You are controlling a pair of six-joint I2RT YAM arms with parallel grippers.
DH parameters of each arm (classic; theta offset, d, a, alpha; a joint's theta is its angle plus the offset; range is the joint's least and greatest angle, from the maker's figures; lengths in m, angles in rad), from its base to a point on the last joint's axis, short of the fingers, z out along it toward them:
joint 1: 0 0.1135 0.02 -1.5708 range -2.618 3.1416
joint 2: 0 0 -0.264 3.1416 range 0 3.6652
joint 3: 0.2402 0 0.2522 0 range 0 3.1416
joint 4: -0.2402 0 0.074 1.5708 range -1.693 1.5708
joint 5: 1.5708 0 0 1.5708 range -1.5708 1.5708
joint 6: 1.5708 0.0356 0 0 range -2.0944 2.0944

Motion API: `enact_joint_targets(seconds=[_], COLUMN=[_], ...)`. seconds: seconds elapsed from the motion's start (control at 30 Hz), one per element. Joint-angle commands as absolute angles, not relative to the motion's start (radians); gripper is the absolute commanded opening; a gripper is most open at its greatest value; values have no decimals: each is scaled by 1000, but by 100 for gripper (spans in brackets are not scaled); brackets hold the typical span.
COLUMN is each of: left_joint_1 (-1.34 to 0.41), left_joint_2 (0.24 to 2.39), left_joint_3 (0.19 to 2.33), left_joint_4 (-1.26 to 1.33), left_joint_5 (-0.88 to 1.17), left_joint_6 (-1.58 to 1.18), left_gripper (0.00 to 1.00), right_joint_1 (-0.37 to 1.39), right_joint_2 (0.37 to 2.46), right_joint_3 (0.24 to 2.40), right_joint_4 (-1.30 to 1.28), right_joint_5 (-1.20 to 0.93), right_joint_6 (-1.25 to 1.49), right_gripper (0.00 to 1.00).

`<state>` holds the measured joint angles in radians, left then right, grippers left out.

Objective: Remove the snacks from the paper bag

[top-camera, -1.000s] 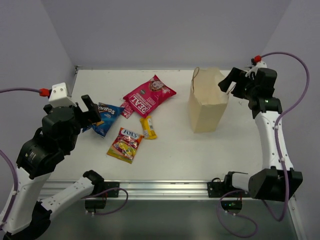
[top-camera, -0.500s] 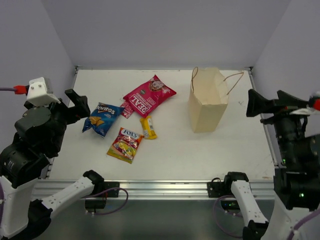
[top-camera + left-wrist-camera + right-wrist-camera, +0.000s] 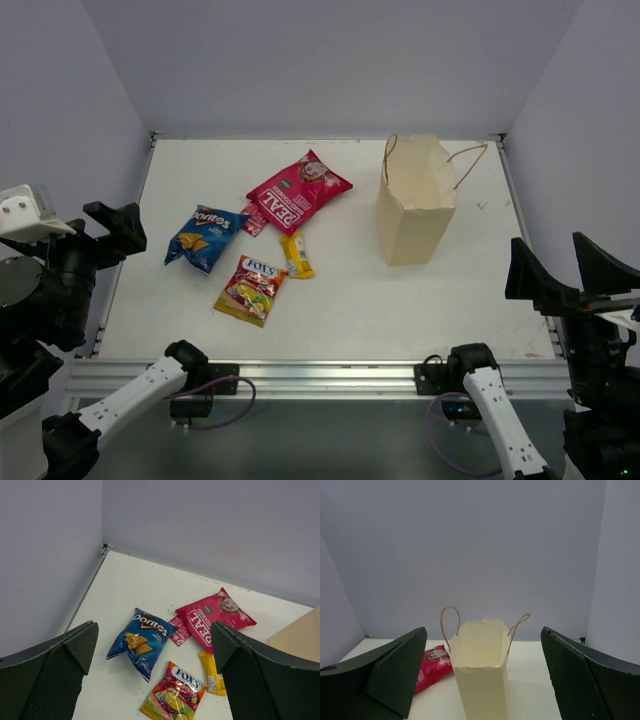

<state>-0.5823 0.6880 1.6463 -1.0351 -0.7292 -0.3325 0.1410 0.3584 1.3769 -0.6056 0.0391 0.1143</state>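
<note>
The left claw (image 3: 105, 225) is wide open and holds nothing; it hangs at the left edge of the table (image 3: 400, 300). The right claw (image 3: 548, 262) is also spread wide and empty, near the front right corner. Their fingers (image 3: 580, 680) are dark wedges, and the inner faces have a fine mesh texture.

The paper bag (image 3: 415, 210) stands upright on the right back part of the white, matte table. It is boxy, of dull tan kraft paper, with the mouth open at the top and the rim a little uneven. Two thin twisted cord handles (image 3: 470, 160) rise from the mouth in loops. I cannot see inside it.

All five snacks lie flat on the table, left of the bag and well apart from it. The large magenta pouch (image 3: 298, 190) is glossy and lies diagonally. The small pink packet (image 3: 254, 219) touches its near left corner. The narrow yellow bar (image 3: 295, 254) lies just in front of the pouch, close beside the shiny multicoloured Fox's candy bag (image 3: 250, 289). The blue Doritos chip bag (image 3: 203, 236), puffy and crinkled, is the leftmost.
</note>
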Motion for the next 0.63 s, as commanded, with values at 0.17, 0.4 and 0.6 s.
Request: enact_joint_targets(seconds=[0.17, 0.4, 0.6], left_joint_1=[-577, -577, -577], left_joint_2=[638, 644, 638], left_joint_3=[1623, 1615, 1588], left_joint_4=[-1048, -1043, -1016], left_joint_5=[-765, -764, -762], left_joint_6=[-307, -307, -302], left_gripper=[100, 100, 100], right_joint_1=[156, 164, 167], right_joint_2=[330, 347, 345], right_joint_3=[1330, 1342, 1345], right_joint_4=[-543, -541, -540], right_joint_5=[72, 64, 69], right_joint_6=[78, 77, 72], right_gripper=[99, 99, 99])
